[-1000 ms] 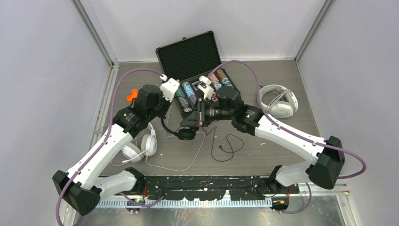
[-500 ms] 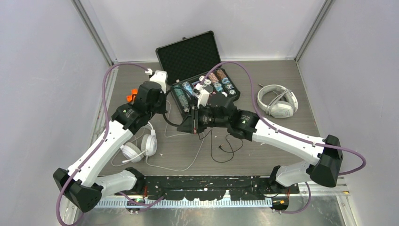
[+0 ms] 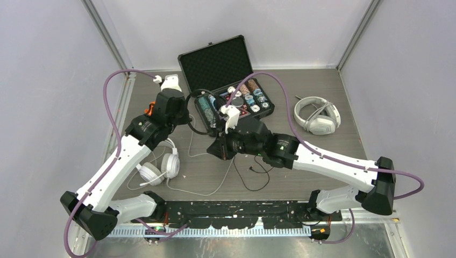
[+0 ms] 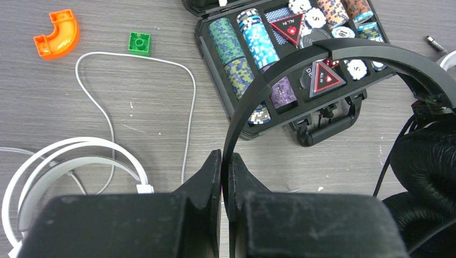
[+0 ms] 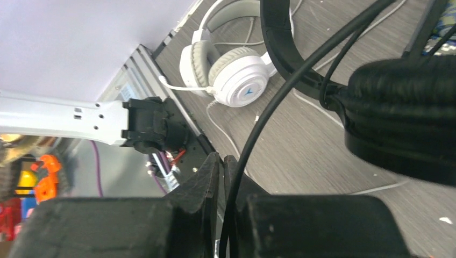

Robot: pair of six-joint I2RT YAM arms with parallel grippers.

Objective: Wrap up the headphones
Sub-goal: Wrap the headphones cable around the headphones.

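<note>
My left gripper (image 4: 225,161) is shut on the thin band (image 4: 344,51) of the slim black headphones and holds it above the table; its padded ear cups (image 4: 425,161) hang at the right. In the top view my left gripper (image 3: 188,115) is left of the chip case. My right gripper (image 5: 222,164) is shut on the black cord (image 5: 279,102), just below an ear cup (image 5: 403,102); in the top view it (image 3: 216,149) is mid-table. The white round-cup headset (image 3: 161,166) lies at the left. The bulky white-grey headset (image 3: 317,115) lies at the right.
An open black case of poker chips (image 3: 228,80) stands at the back centre, also in the left wrist view (image 4: 279,70). An orange curved piece (image 4: 56,35) and a green brick (image 4: 139,42) lie at the back left. Loose black cord (image 3: 253,172) and white cord (image 3: 204,188) trail over the front.
My left gripper has risen a little with the black band. My right gripper has come down a little with the cord, and the loose loop on the table has shrunk.
</note>
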